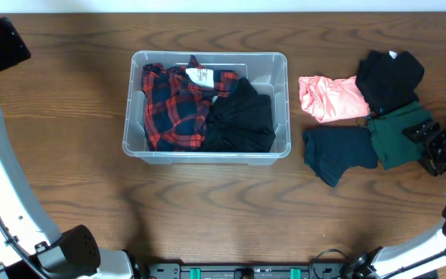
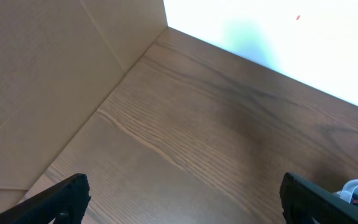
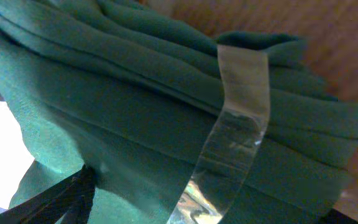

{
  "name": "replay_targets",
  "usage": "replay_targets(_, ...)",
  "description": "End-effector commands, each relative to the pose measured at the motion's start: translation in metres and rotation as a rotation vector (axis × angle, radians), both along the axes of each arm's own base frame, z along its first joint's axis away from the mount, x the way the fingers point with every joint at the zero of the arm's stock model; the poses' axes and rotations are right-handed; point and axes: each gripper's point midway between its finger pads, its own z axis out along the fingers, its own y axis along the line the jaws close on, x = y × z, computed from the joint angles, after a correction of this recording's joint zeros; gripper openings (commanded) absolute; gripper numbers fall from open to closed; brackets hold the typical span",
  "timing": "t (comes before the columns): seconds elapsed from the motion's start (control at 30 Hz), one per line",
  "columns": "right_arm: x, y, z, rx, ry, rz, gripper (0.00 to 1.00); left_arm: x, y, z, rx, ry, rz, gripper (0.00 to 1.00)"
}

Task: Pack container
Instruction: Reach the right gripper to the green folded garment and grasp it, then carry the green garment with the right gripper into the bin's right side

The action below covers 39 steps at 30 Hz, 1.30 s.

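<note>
The clear container [image 1: 207, 151] stands at the table's centre-left and holds a red-and-black plaid shirt [image 1: 173, 105] and a black garment [image 1: 242, 116]. To its right lie a pink garment [image 1: 331, 97], a black garment [image 1: 389, 76], a dark blue garment [image 1: 339, 151] and a folded green garment [image 1: 397, 136]. My right gripper [image 1: 432, 147] is at the green garment's right edge. In the right wrist view the green garment [image 3: 135, 106], bound by a clear tape band [image 3: 238, 124], fills the space between wide-apart jaws. My left gripper [image 2: 182, 199] is open and empty over bare wood at the far left [image 1: 2, 43].
A cardboard wall [image 2: 48, 68] and a white wall [image 2: 278, 31] border the table's far left corner in the left wrist view. The wooden table [image 1: 207, 209] runs in front of the container.
</note>
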Motion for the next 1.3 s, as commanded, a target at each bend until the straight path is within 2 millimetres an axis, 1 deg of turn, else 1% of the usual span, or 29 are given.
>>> replay_targets(0.0,-0.002,0.007,-0.025,-0.02,0.077,0.018,0.74,0.0,0.004,-0.005,0.005,0.02,0.009,0.98)
replay_targets(0.03,0.0,0.008,-0.024,-0.024,0.073,0.02,0.69,0.0,0.004,-0.005,0.005,0.02,0.009,0.98)
replay_targets(0.1,0.002,0.01,-0.023,-0.02,0.073,0.012,0.47,0.0,0.004,-0.005,0.005,0.02,0.009,0.98)
replay_targets(0.13,0.003,0.009,-0.021,-0.019,0.072,0.005,0.4,0.0,0.004,-0.005,0.005,0.02,0.009,0.98)
replay_targets(0.2,0.006,0.008,-0.013,-0.018,0.065,-0.022,0.33,0.0,0.004,-0.005,0.005,0.02,0.009,0.98)
replay_targets(0.23,0.008,0.007,-0.006,-0.029,0.051,-0.026,0.3,0.0,0.004,-0.005,0.005,0.02,0.009,0.98)
replay_targets(0.27,0.01,0.006,0.002,-0.044,0.034,-0.025,0.24,0.0,0.004,-0.005,0.005,0.02,0.009,0.98)
replay_targets(0.3,0.013,0.005,0.012,-0.062,0.012,-0.023,0.21,0.0,0.004,-0.005,0.005,0.02,0.009,0.98)
replay_targets(0.4,0.024,0.006,0.06,-0.127,-0.099,-0.008,0.07,0.0,0.004,-0.006,0.005,0.02,0.009,0.98)
replay_targets(0.43,0.03,0.011,0.083,-0.141,-0.163,0.009,0.01,0.0,0.004,-0.005,0.005,0.02,0.009,0.98)
replay_targets(0.5,0.042,0.025,0.13,-0.156,-0.303,0.058,0.01,0.0,0.004,-0.005,0.005,0.02,0.009,0.98)
replay_targets(0.57,0.053,0.045,0.185,-0.178,-0.459,0.109,0.01,0.0,0.004,-0.005,0.005,0.02,0.009,0.98)
replay_targets(0.6,0.057,0.053,0.207,-0.19,-0.517,0.127,0.01,0.0,0.004,-0.005,0.005,0.02,0.009,0.98)
replay_targets(0.63,0.06,0.065,0.229,-0.204,-0.576,0.15,0.01,0.0,0.004,-0.005,0.005,0.019,0.009,0.98)
replay_targets(0.7,0.066,0.09,0.264,-0.214,-0.675,0.2,0.01,0.0,0.004,-0.006,0.005,0.02,0.009,0.98)
replay_targets(0.77,0.073,0.121,0.288,-0.189,-0.755,0.254,0.01,0.0,0.004,-0.005,0.005,0.02,0.009,0.98)
replay_targets(0.83,0.08,0.154,0.302,-0.141,-0.808,0.312,0.01,0.0,0.004,-0.005,0.005,0.02,0.009,0.98)
replay_targets(0.87,0.083,0.175,0.308,-0.108,-0.834,0.35,0.01,0.0,0.004,-0.005,0.005,0.02,0.009,0.98)
replay_targets(0.97,0.093,0.236,0.319,-0.028,-0.892,0.461,0.01,0.0,0.004,-0.005,0.005,0.02,0.009,0.98)
replay_targets(1.0,0.095,0.259,0.321,-0.002,-0.917,0.508,0.01,0.0,0.004,-0.005,0.005,0.02,0.009,0.98)
replay_targets(1.1,0.1,0.324,0.321,0.059,-0.984,0.642,0.01,0.0,0.004,-0.005,0.005,0.02,0.009,0.98)
replay_targets(1.17,0.101,0.356,0.313,0.089,-1.004,0.709,0.01,0.0,0.004,-0.005,0.005,0.02,0.009,0.98)
replay_targets(1.23,0.104,0.385,0.296,0.123,-0.999,0.767,0.01,0.0,0.004,-0.005,0.005,0.019,0.009,0.98)
replay_targets(1.27,0.106,0.394,0.288,0.135,-0.987,0.782,0.01,0.0,0.004,-0.005,0.005,0.02,0.009,0.98)
